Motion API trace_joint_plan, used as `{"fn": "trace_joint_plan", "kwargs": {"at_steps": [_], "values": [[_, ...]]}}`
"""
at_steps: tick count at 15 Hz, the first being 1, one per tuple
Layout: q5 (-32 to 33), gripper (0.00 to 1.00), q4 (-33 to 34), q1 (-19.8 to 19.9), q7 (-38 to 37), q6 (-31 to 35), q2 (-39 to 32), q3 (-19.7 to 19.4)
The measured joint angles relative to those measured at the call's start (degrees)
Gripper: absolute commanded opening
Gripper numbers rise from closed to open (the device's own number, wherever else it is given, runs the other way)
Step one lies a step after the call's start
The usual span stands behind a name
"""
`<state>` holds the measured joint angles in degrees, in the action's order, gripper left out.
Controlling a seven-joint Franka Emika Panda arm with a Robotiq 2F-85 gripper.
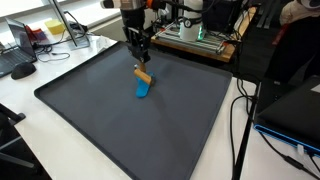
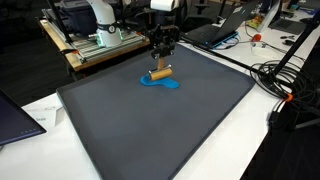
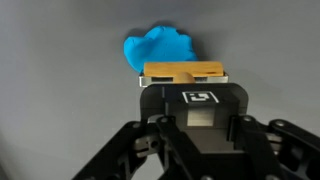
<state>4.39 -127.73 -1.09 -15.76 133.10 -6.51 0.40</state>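
gripper [image 3: 187, 88] first: its black body fills the lower half of my wrist view, and its fingers are clamped on the handle of a roller, whose tan cylinder sits crosswise beyond the tips. beyond the cylinder sits a blue lump [image 3: 160, 48], poking out past its far edge and off to one side. in both exterior views the roller [image 1: 143, 73] hangs tilted under the gripper, right over the lump [image 2: 165, 85]. i cannot tell whether roller and lump touch. the lump lies on a dark grey mat [image 1: 100, 120], in its far half and away from the edges. the mat covers a white table [image 1: 25, 125]. off the mat i see a laptop [image 2: 15, 118] by a near corner, cables [image 2: 280, 75] along one side, and a wooden rack [image 2: 95, 45] behind the arm.
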Motion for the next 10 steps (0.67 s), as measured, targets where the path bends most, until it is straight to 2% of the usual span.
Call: {"fn": "trace_joint_plan", "kwargs": {"at_steps": [10], "values": [[-1.5,0.22,1.8,0.0,0.9,-2.4,-2.3,0.0]]}}
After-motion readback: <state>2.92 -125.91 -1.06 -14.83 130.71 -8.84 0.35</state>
